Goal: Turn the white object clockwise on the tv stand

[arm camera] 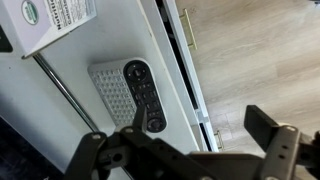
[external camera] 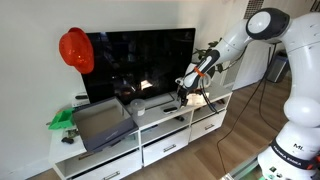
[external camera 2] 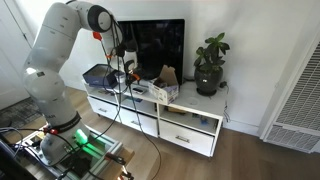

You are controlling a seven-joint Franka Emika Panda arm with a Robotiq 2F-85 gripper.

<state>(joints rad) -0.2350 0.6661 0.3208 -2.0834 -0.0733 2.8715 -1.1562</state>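
In the wrist view a flat white object with a dotted surface lies on the glossy white tv stand near its front edge. A black button panel runs along its right side, as part of it. My gripper is open and empty above the stand's front edge. One fingertip overlaps the panel's near end in the picture, and the other hangs over the floor. In both exterior views the gripper hovers low over the stand in front of the black TV.
A white labelled box sits beside the white object, and the shiny metal edge of the TV's base runs across the stand's top. A potted plant, a cardboard box and a grey bin also stand there, and a red helmet hangs on the wall beside the TV. Wood floor lies below.
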